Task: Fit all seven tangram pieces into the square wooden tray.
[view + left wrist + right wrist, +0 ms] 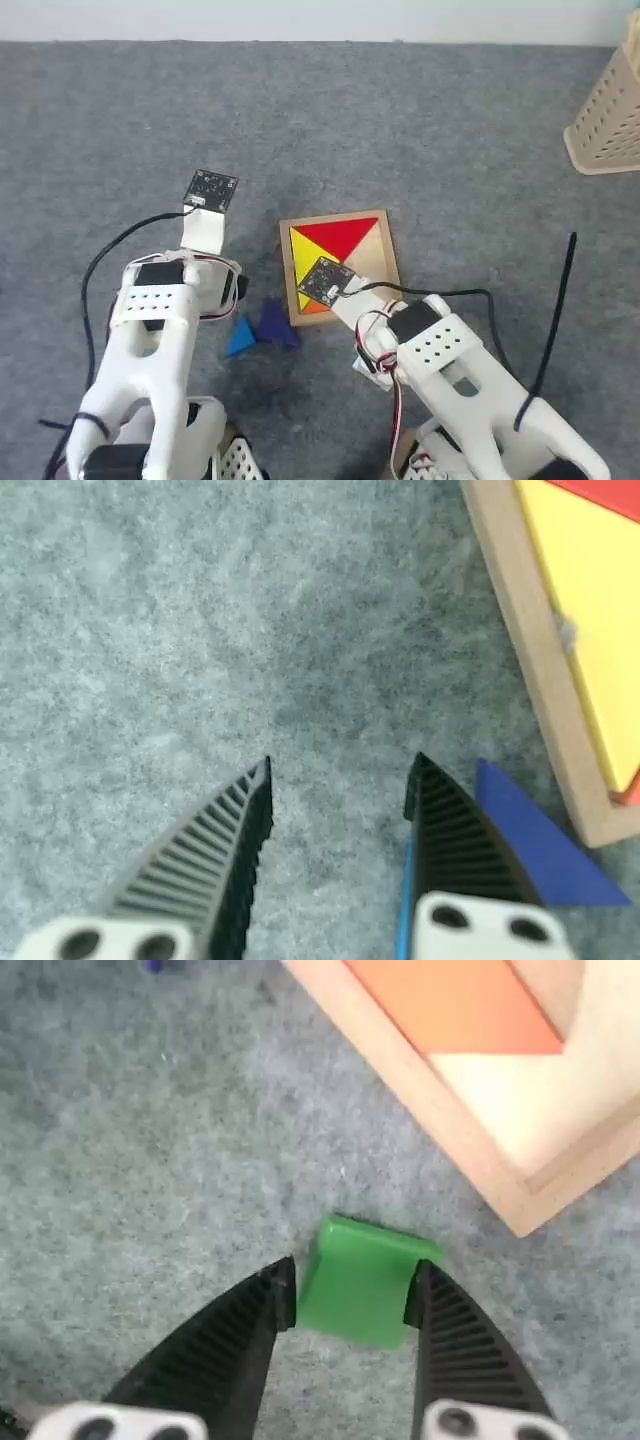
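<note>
Grey carpet point(400, 120) beneath tray point(334, 217) — pale wall point(300, 18) behind.

Tray point(375, 258): pale bare wood, smooth, matt.
Table cover point(400, 120): grey fuzzy cloth.
Green piece point(358, 1282): smooth, faint sheen.
Fingers point(225, 1345) of right gripper point(350, 1278): black ribbed plastic.

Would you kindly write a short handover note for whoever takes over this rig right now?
Left gripper: open, low over the grey carpet, next to the blue pieces.
Right gripper: part open around the green square piece, which sits on the carpet off a corner of the square wooden tray.
Done: red triangle, yellow triangle and orange piece lie in the tray.
Left: the green square piece, then the light blue triangle and dark blue triangle, both on the carpet beside the tray.
</note>
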Robot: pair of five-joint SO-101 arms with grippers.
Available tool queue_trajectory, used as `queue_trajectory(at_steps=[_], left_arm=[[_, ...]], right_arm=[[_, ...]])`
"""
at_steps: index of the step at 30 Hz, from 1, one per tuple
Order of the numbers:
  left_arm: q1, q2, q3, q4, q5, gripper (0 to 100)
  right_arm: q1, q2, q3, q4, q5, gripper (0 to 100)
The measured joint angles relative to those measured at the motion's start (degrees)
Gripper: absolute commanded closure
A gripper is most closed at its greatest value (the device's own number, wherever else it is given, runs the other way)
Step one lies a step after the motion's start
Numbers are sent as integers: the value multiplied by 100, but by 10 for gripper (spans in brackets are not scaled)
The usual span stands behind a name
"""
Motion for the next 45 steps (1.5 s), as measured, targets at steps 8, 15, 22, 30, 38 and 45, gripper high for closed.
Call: queue_trajectory(at_steps=[8, 15, 22, 30, 38, 45], left_arm=[[0, 0, 0, 0, 0, 794], [0, 0, 0, 0, 0, 794], [0, 0, 0, 0, 0, 794], [0, 0, 0, 0, 0, 794], [0, 0, 0, 0, 26, 794], [0, 0, 9, 9, 26, 795]], right_arm=[[9, 97, 0, 0, 0, 745], [308, 554, 0, 0, 0, 727], [334, 563, 0, 0, -9, 724], [334, 563, 0, -105, -9, 728], [334, 563, 0, -114, 0, 729], [334, 1055, 0, -281, 0, 736]])
